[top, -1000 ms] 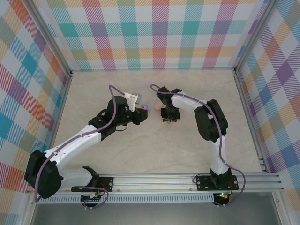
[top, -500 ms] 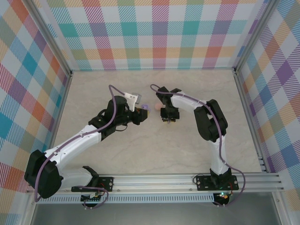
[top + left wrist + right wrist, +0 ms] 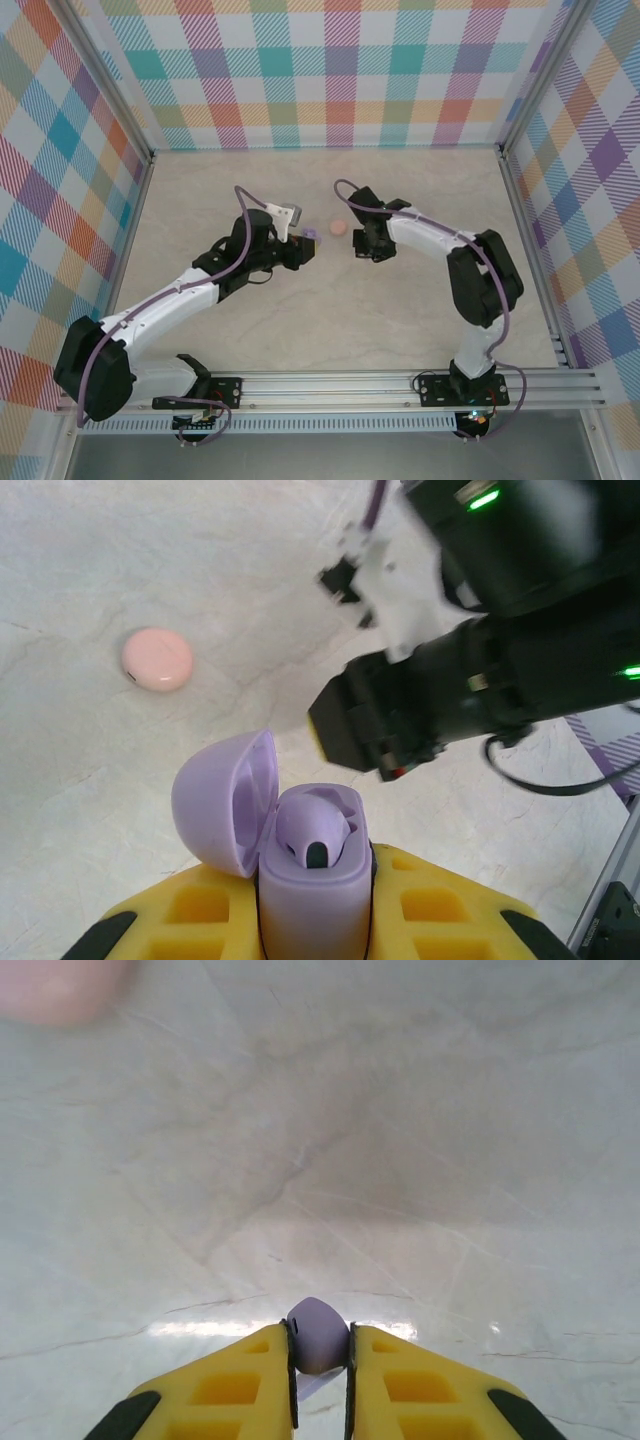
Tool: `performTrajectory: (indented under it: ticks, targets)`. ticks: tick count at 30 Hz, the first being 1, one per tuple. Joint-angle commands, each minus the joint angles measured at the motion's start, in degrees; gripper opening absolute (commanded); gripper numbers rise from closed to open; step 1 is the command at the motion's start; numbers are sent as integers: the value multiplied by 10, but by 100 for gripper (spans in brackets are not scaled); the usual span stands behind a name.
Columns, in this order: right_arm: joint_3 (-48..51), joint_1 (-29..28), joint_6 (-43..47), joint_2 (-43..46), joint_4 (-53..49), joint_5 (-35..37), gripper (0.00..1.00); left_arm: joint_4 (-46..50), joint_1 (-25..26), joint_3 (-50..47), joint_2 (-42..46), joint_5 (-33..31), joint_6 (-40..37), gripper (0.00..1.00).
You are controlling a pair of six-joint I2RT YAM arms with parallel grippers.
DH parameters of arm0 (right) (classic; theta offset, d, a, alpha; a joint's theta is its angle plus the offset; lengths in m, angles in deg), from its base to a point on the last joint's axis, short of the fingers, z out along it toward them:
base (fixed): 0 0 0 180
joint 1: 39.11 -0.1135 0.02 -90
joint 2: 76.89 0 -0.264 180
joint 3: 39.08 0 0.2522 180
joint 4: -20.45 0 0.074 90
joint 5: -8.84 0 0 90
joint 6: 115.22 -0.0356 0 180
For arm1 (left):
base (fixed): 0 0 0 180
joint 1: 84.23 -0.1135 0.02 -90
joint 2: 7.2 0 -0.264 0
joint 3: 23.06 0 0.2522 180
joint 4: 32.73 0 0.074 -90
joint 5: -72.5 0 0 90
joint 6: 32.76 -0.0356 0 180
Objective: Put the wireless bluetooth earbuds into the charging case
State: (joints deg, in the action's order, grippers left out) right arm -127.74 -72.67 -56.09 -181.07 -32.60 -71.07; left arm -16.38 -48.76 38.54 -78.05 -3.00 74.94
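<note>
Your left gripper point(image 3: 302, 244) was clamped on the body of the purple charging case point(image 3: 312, 885), holding it upright with its lid flipped open to one side. Inside the case sat a lilac rounded piece point(image 3: 315, 832) with a dark spot. It looked like one earbud already seated, though it could have been part of the case's own lining.

Your right gripper point(image 3: 320, 1352) was closed on a small lilac earbud point(image 3: 318, 1332), pinched between its yellow fingers over the table point(image 3: 400, 1110). In the overhead view that gripper hung near the case, on its right, and was not touching it. A pink disc point(image 3: 157, 659) lay on the table just beyond the case.

By my reading, you had the pick-up done. What was left was to bring that earbud over the open case and set it into its pocket.
</note>
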Motion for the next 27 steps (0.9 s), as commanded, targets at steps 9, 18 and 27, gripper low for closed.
performTrajectory:
  ticks: [9,18,27]
  targets:
    - [50,-8,63,142,88,-52,17,-94,-5,-29,-53,50,47,14]
    - [71,-18,98,221,133,-109,17,-152,-5,-40,-83,101,27,14]
    - [84,-35,120,305,170,-145,17,-244,-4,-69,-61,169,-36,14]
